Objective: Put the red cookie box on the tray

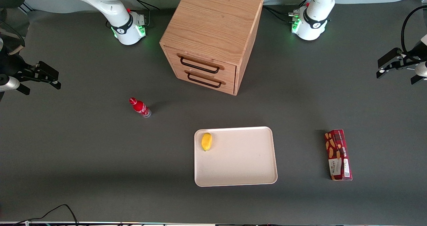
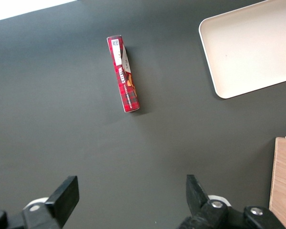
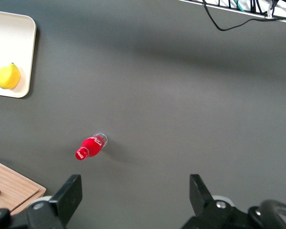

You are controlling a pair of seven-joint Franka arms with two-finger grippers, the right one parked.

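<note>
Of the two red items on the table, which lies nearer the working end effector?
The red cookie box, long and flat; the open end effector hangs above the table.

The dark grey surface carries a wooden cabinet at 12 o'clock, a small red bottle, a cream tray and the red cookie box at 3 o'clock; the tool hangs above.

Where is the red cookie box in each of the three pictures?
Front view: the red cookie box lies on the table beside the tray, toward the working arm's end.
Left wrist view: the box lies beside the tray's corner, under the open gripper.
Right wrist view: not in it.
Shared landmark: the tray.
</note>
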